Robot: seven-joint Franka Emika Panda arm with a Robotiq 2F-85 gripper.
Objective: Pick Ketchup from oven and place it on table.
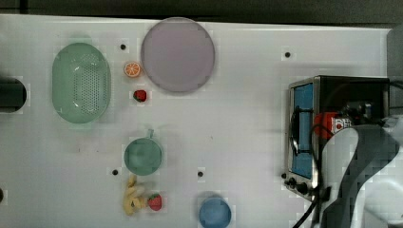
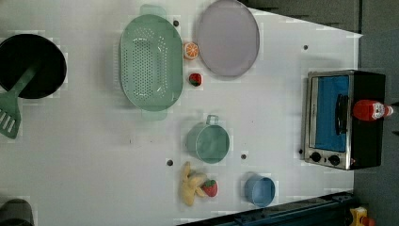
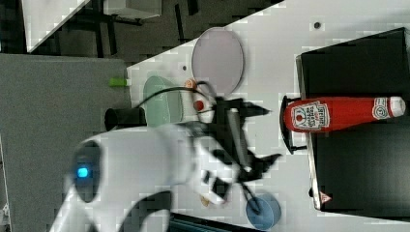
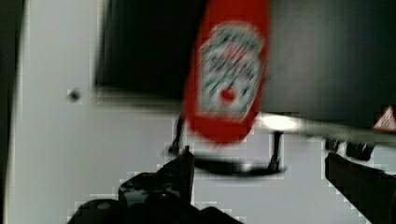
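The ketchup (image 3: 338, 113), a red bottle with a white cap, lies on its side on the oven's (image 3: 358, 169) black top. Its base sticks out over the front edge above the door handle (image 4: 229, 165). It also appears in the left view as the ketchup (image 2: 371, 110) on the oven (image 2: 364, 141), and in the top view as a red patch (image 1: 328, 124) beside my arm. My gripper (image 3: 263, 135) is open and holds nothing. It hangs over the oven, off the bottle's base. In the wrist view the ketchup (image 4: 229, 74) lies beyond my spread fingertips (image 4: 184, 163).
A pale-purple plate (image 1: 178, 54), a green colander (image 1: 81, 83), a green cup (image 1: 142, 156), a blue cup (image 1: 215, 213), a banana (image 1: 132, 194), strawberries (image 1: 139, 95) and an orange slice (image 1: 132, 69) sit on the table. A black pan (image 2: 28, 66) holds a green spatula.
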